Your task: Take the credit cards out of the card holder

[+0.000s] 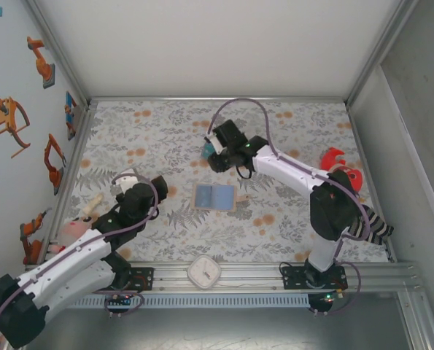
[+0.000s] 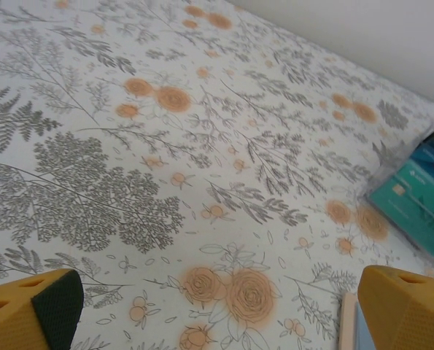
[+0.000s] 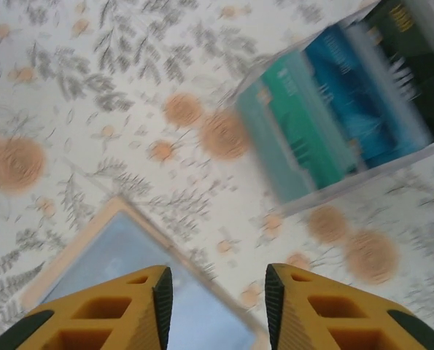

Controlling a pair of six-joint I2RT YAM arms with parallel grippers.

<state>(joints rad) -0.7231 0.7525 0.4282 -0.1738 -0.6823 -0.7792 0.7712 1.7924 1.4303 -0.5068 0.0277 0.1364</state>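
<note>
A white clock (image 1: 203, 271) sits bottom centre in the overhead view, by the rail. At lower left, the left tool (image 2: 218, 292) hangs released, jaws wide. Mid-frame, the card holder (image 1: 214, 197) lies open on the floral surface (image 1: 289, 219), bluish face up. The credit cards lie apart from it in a stack. Likely thin, stiff and slick, they want pinching at an exposed edge. Just above, the right tool (image 3: 217, 283) hovers released beside the teal-and-black card stack.

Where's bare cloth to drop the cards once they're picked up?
Free: far-left cloth, between the back wall and the left end effector; also the strip between holder and clock. Crowded: around the right end effector and teal card stack, and by the red object at right.
</note>
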